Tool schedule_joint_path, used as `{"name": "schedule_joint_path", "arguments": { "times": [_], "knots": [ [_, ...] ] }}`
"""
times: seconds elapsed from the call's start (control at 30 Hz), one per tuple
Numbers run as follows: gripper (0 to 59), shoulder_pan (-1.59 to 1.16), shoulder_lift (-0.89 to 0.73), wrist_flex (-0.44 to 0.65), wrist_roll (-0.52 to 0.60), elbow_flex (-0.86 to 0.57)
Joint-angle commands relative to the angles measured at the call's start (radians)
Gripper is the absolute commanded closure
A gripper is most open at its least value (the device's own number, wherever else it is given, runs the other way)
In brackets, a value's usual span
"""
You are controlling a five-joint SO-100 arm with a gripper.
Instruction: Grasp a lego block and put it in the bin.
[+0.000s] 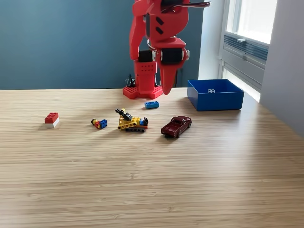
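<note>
Red arm (pixel 159 33) top cropped | fingers (pixel 164 85) state unclear | bin (pixel 214 95) interior partly hidden

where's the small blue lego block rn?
In the exterior view the blue lego block lies flat on the table near centre, just in front of the arm's red base, below the gripper and left of the bin.

Glossy red plastic arm (pixel 159 42) with black servo blocks.
</note>
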Motion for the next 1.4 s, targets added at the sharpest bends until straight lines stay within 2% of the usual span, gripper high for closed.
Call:
{"name": "schedule_joint_path", "arguments": {
  "times": [0.03, 0.2, 0.43, 0.6, 1.1, 1.4],
  "knots": [
    [58.3, 0.095, 0.012, -0.06, -0.005, -0.06],
    [56.9, 0.129, 0.012, -0.084, -0.008, 0.014],
    [40.3, 0.153, 0.026, -0.169, -0.028, 0.183],
    [35.5, 0.153, 0.028, -0.232, -0.058, 0.299],
    [35.1, 0.164, 0.04, -0.235, -0.103, 0.436],
    [34.1, 0.166, 0.236, -0.431, -0.17, 0.675]
  ]
}}
